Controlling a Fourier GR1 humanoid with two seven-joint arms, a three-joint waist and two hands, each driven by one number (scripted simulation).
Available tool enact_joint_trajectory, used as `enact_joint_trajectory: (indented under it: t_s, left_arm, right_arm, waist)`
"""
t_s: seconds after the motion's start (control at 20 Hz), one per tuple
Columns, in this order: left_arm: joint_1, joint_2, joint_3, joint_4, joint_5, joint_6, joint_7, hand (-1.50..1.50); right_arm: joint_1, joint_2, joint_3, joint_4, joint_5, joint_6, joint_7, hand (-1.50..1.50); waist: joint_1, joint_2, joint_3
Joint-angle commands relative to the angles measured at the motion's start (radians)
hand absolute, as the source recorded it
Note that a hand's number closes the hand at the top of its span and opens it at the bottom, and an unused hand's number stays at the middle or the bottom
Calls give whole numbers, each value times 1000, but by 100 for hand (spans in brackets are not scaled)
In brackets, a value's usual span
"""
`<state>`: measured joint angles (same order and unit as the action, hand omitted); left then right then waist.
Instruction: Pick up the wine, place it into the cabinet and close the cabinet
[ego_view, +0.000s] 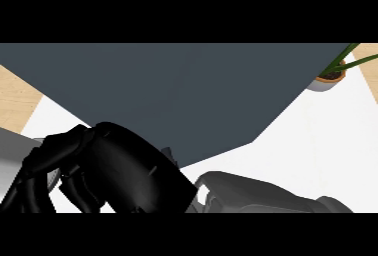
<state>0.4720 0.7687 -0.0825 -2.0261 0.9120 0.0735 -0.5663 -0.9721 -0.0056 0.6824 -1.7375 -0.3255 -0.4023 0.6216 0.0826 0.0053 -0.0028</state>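
- Head view: big dark grey slab (177, 95), prob. cabinet door or top, fills most of upper frame; its edge runs diagonally from upper right down to lower centre.
- White counter surface (325, 145) to right of slab and in a small wedge at left.
- Light wood strips (16, 102) at far left edge and top right corner.
- Potted plant (331, 75) at upper right, white pot w/ green leaves, just beside slab's corner, on white surface.
- Black hand (111, 170) at lower left, v. close to camera, seen from back; fingers (37, 175) curled downward at left side. Which hand: can't tell for sure; grey forearm (258, 195) leads in from lower right, so likely right hand.
- Hand state: fingers look bent, but whatever lies under them is hidden; can't tell if clamped on anything or closed on nothing.
- Other hand: not seen.
- Wine: not visible anywhere; can't tell whether hidden behind hand or elsewhere.
- Light grey block (11, 165) at far left edge behind fingers, identity unclear.
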Motion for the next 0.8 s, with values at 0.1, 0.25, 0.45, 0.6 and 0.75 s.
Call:
enact_joint_trajectory:
  t_s: [0.1,0.25,0.45,0.6,0.75]
  left_arm:
    - [-7,18,76,41,64,-76,19,-150]
    - [-2,39,104,10,71,-82,31,-150]
    - [9,54,150,44,99,-120,43,-150]
    - [-12,51,175,36,117,-92,70,-150]
    - [25,45,188,18,114,-101,78,-150]
  right_arm:
    - [-225,6,-85,349,-163,34,-158,150]
    - [-223,6,-127,351,-390,218,-53,150]
    - [-279,6,-126,482,-531,396,-22,150]
    - [-339,6,-195,660,-590,422,-93,150]
    - [-313,-17,-216,745,-443,437,-250,150]
  waist:
    - [17,11,-1]
    - [25,14,0]
    - [18,12,0]
    - [0,12,0]
    - [-23,7,2]
